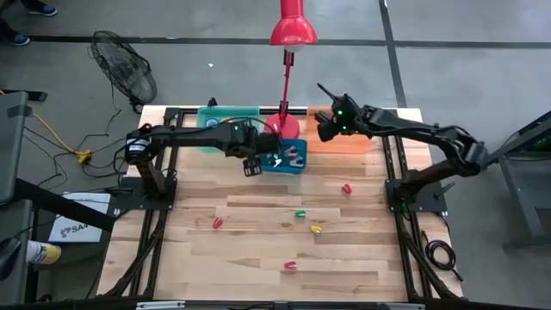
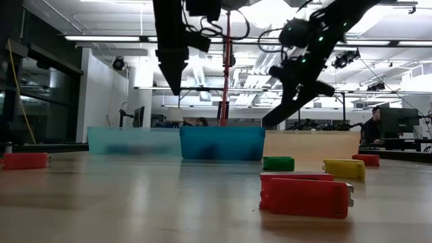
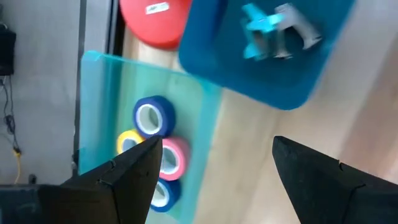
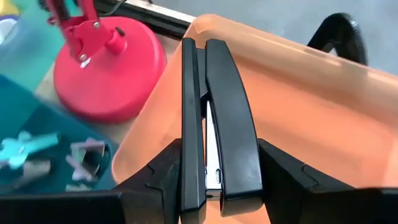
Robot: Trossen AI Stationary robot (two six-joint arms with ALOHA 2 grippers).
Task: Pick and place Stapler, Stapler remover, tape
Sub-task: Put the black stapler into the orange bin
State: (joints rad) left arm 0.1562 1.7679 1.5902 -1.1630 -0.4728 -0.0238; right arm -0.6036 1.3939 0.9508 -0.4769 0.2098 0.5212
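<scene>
Black stapler (image 4: 217,118), long and slim with a pale metal strip between its two halves, sits clamped between the right gripper (image 4: 217,186) fingers, poised over the orange bin (image 4: 323,118) at the table's far edge. Left gripper (image 3: 214,171) hangs with fingers spread wide and nothing between them, above the seam between the teal bin (image 3: 99,93) and the blue bin (image 3: 217,68). Left wrist view shows the tape rolls (image 3: 155,149) in the teal bin: blue, yellow and pink rings, holes visible. It also shows staple removers (image 3: 273,31), one light blue, in the blue bin. High view adds the red lamp (image 1: 291,30) behind the bins and small coloured staplers (image 1: 301,213) scattered on the wooden table (image 1: 258,250). Low view shows those staplers side-on.
</scene>
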